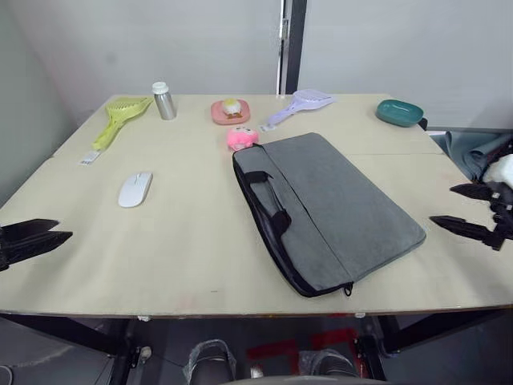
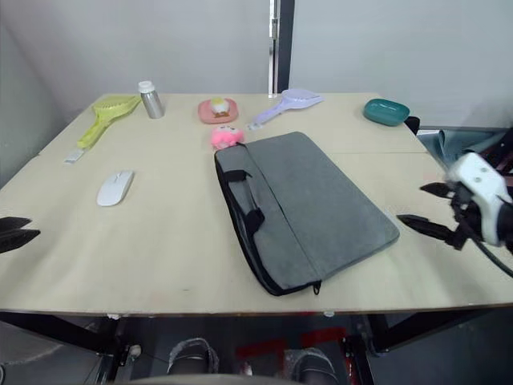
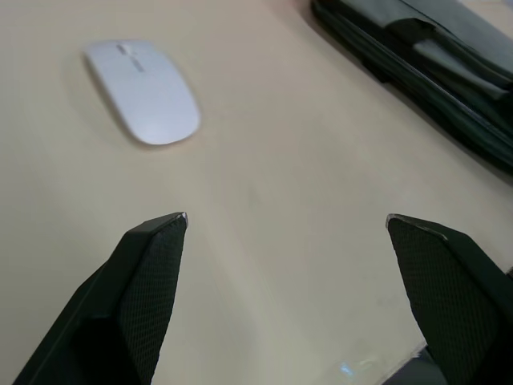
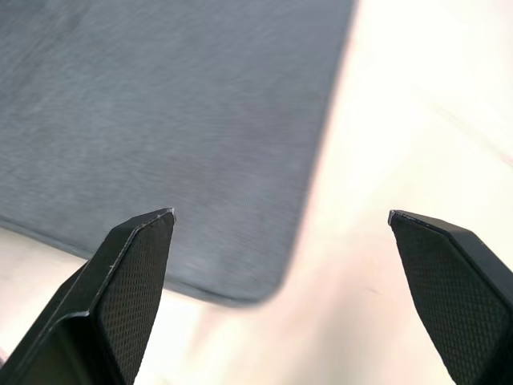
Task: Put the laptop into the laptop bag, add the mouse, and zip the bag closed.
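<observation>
On the table, the grey laptop bag lies flat, black handles up.

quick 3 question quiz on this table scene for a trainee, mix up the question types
1. True or false: the mouse lies inside the bag.
2. Which thing touches the bag's far corner? A) green dish B) pink plush C) silver bottle
3. Fill in: the left tool and the right tool both stand ____.

Key
1. False: the mouse lies on the table, on the bag's left, apart from it.
2. B
3. open; neither holds anything.
</observation>
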Motion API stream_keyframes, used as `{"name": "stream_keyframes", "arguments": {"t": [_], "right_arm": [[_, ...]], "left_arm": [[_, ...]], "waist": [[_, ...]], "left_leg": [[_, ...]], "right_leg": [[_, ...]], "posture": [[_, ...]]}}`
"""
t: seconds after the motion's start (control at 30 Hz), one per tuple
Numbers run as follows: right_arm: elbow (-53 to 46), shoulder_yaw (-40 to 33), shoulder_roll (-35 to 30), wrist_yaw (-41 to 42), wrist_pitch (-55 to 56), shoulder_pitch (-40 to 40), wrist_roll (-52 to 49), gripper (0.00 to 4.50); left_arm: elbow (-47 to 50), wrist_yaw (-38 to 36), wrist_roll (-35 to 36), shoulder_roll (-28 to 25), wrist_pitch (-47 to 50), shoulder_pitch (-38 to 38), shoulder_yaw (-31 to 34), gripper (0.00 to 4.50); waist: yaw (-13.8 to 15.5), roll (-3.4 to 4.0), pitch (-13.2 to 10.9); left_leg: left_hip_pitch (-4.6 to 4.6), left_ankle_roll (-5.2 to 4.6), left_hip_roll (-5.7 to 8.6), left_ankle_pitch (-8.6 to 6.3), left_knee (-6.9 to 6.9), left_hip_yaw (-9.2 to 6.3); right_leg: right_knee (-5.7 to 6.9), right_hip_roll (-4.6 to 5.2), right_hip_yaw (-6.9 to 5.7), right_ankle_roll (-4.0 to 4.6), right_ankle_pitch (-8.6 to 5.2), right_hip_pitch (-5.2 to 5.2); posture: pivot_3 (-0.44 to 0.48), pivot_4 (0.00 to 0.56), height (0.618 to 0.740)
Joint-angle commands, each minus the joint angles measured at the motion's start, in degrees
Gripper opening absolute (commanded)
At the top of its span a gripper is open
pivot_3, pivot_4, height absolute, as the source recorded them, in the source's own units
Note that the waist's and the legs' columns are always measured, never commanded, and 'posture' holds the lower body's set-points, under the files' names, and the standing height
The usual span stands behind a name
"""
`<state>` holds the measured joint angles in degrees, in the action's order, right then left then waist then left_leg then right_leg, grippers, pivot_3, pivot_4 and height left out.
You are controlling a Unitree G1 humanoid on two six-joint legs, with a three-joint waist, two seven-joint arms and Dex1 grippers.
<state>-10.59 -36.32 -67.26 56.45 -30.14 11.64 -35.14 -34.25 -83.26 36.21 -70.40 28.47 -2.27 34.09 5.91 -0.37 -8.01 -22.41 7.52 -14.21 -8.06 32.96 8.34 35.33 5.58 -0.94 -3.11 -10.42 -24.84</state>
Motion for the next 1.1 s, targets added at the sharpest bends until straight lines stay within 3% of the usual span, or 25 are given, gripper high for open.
{"name": "stream_keyframes", "arguments": {"t": [0.03,0.27,0.43,0.57,0.87,1.1], "right_arm": [[0.5,-5.5,1.4,2.1,2.0,0.3,2.1,4.47],[-3.7,-2.7,3.7,2.2,1.2,-1.8,2.3,4.47],[-12.0,0.9,5.1,0.1,-3.2,-9.3,-4.8,4.49],[-20.2,5.5,5.5,-4.2,-7.7,-18.4,-13.0,4.49],[-27.9,14.6,5.0,-9.4,-11.9,-32.5,-21.0,4.49],[-29.0,17.6,6.4,-12.8,-12.9,-34.1,-21.6,4.49]], "left_arm": [[-4.3,-1.4,-1.9,-2.1,-2.6,1.8,1.7,4.2],[-5.9,0.5,-5.1,-1.1,-5.7,8.3,-1.2,4.2],[-8.7,8.6,-9.5,1.7,-9.8,16.7,-4.9,4.35],[-9.6,16.7,-13.4,7.3,-13.4,22.8,-9.1,4.35],[-16.3,37.7,-18.7,17.8,-7.5,40.1,-14.1,4.35],[-17.0,41.1,-20.0,23.7,-3.4,44.3,-17.0,4.35]], "waist": [[-0.2,0.0,0.0],[-0.1,0.0,0.0],[-0.1,0.05,0.0],[-0.2,0.18,0.1],[0.2,0.02,0.2],[0.1,0.01,0.2]], "left_leg": [[0.09,-0.01,0.0,0.0,-0.01,0.08],[0.4,-0.01,-0.01,0.0,0.0,0.22],[0.52,-0.02,0.0,0.01,0.06,0.22],[0.54,-0.03,0.01,0.02,0.15,0.25],[0.38,-0.04,0.01,0.03,0.48,0.1],[0.37,-0.02,0.0,0.04,0.48,0.08]], "right_leg": [[0.06,0.0,0.09,0.01,0.0,0.01],[0.33,-0.04,0.48,0.08,0.0,0.04],[0.62,-0.07,0.56,0.14,0.01,0.02],[0.75,-0.1,0.67,0.19,0.02,-0.02],[0.83,-0.09,0.6,0.29,0.06,0.04],[0.88,-0.11,0.6,0.29,0.06,0.02]], "posture": [[0.0,0.15,0.74],[0.0,0.15,0.74],[0.0,0.15,0.74],[0.0,0.15,0.74],[0.0,0.15,0.74],[0.0,0.15,0.74]]}}
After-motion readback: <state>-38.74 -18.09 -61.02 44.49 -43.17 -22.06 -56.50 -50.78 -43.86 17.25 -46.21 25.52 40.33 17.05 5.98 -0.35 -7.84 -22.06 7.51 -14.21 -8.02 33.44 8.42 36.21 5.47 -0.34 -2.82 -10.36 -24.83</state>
